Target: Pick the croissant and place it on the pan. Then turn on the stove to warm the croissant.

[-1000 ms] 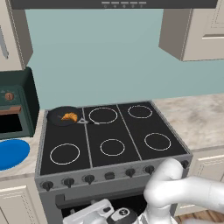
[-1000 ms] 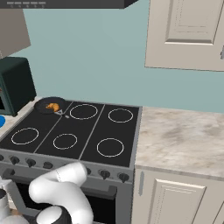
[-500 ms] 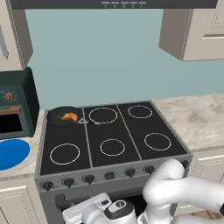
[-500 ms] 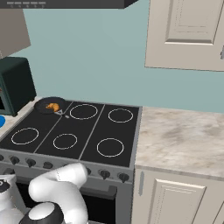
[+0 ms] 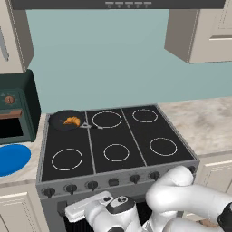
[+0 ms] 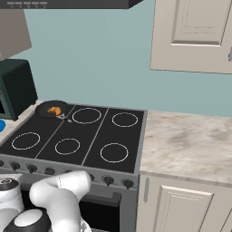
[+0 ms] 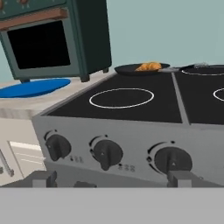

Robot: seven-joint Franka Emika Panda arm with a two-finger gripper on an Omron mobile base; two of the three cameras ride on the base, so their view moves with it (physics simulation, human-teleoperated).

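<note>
Teal wall (image 5: 113,59), cream cabinets (image 6: 192,34), marbled beige countertop (image 6: 186,145).

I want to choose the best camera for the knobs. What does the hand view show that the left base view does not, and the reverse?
Hand view alone: the dark round knobs seen close up from the front, with their pointer ridges, and the open claw just before the grey panel.

Left base view alone: five white burner rings of the black stove, and the robot's white arm low in front.

Both: the small orange croissant in the round black pan on the rear left burner, the round blue plate, and the dark green toaster oven.
</note>
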